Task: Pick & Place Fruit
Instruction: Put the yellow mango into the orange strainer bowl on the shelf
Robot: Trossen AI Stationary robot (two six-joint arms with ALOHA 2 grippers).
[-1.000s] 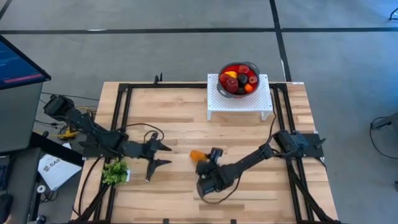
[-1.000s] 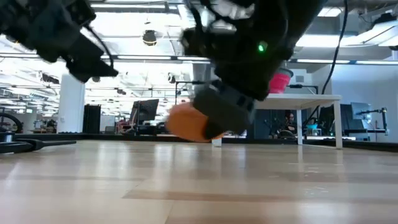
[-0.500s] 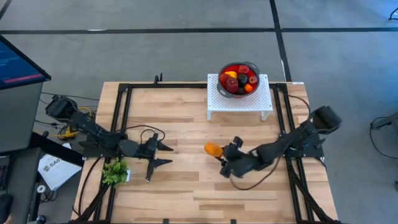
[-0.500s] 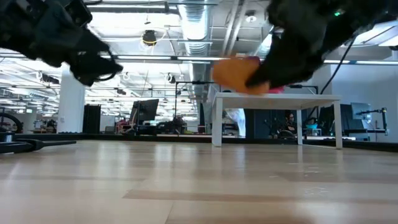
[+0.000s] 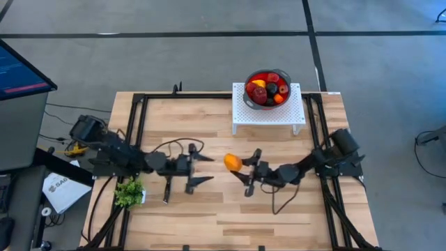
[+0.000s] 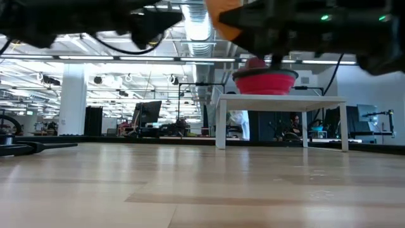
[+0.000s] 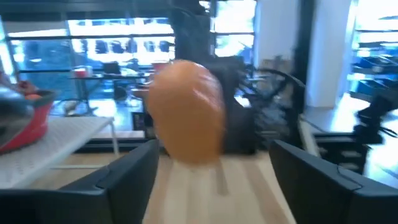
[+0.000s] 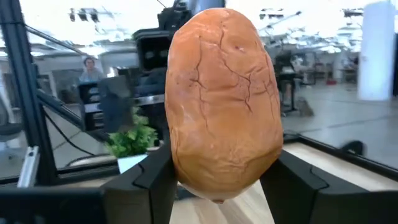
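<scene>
An oblong orange fruit (image 5: 232,162) with a cracked skin sits in my right gripper (image 5: 240,168), above the middle of the table. It fills the right wrist view (image 8: 221,99) and shows at the top of the low view (image 6: 221,9). My left gripper (image 5: 207,164) is open, level and points at the fruit from the table's left. In the left wrist view its fingers (image 7: 214,180) stand on either side of the fruit (image 7: 186,112), short of it. A red bowl (image 5: 267,87) holds several red, dark, yellow and orange fruits on a white stand (image 5: 268,117). My right gripper pinches the orange fruit between its two fingers (image 8: 152,180), which meet the two sides of its lower half (image 8: 186,177). The fingers come level from the table's right. The fruit is lifted clear of the table and stands upright, its long axis rising above the fingers.
A leafy green bunch (image 5: 129,192) lies at the table's near left, beside the left arm. The white stand with the red bowl (image 6: 266,81) stands at the far edge, right of centre. Black frame rails run along the table's left and right sides.
My right gripper has lifted the orange fruit off the table and turned level so that it points left. The fruit has risen well above the table. My left gripper has moved right, toward the fruit, and stays open.
</scene>
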